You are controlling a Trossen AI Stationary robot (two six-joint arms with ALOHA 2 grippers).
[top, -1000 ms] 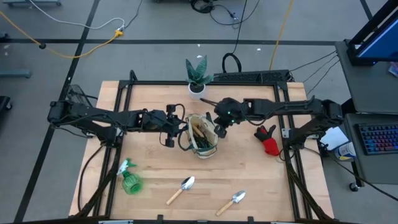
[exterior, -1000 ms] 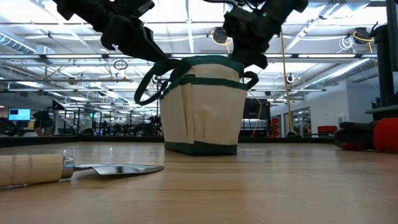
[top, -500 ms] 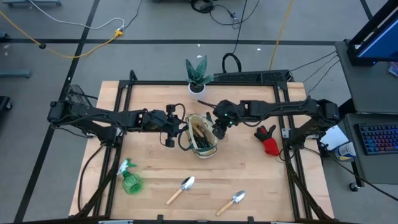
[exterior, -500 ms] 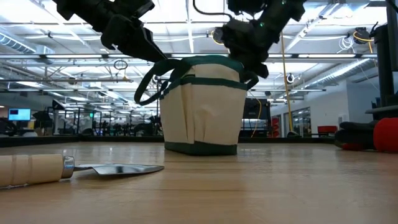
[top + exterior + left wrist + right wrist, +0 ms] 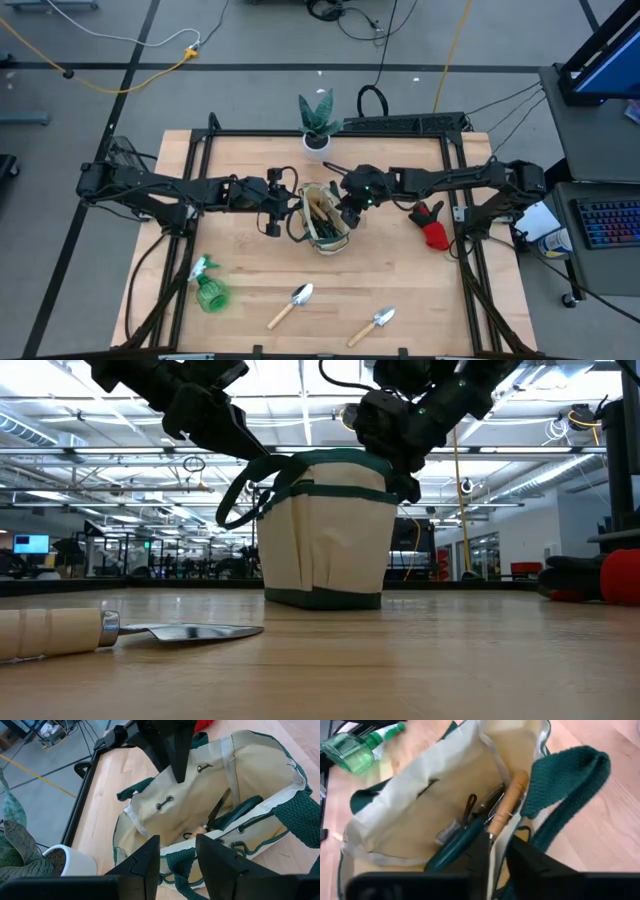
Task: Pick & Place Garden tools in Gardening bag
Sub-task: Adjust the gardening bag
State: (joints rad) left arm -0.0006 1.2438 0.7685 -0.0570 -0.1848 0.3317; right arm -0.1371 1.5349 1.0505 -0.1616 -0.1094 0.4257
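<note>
Bag (image 5: 325,228): beige tote with dark green trim, upright mid-table, mouth open; from table height it stands just behind a trowel lying flat.
Inside the bag: a wooden-handled tool (image 5: 506,806) leaning on the wall, with dark-handled pruners (image 5: 462,836) beside it.
Left gripper (image 5: 276,203): at the bag's left edge, by the green loop handle (image 5: 240,508); its fingers (image 5: 142,865) sit a small gap apart over the rim, with bag strap and trim showing in the gap, though I can't tell if they pinch it.
Right gripper (image 5: 349,213): over the bag's right rim, pointing down into the opening; fingers (image 5: 482,851) slightly apart, one on each side of the rim, not clamped on it.
Trowels: one (image 5: 292,304) and another (image 5: 373,324) lie on the near part of the table, well apart from the bag.
Spray bottle (image 5: 208,288): green, near the table's left front.
Red item (image 5: 432,226): on the right side, beside the right arm.
Plant (image 5: 317,122): in a white pot at the far edge, behind the bag.
</note>
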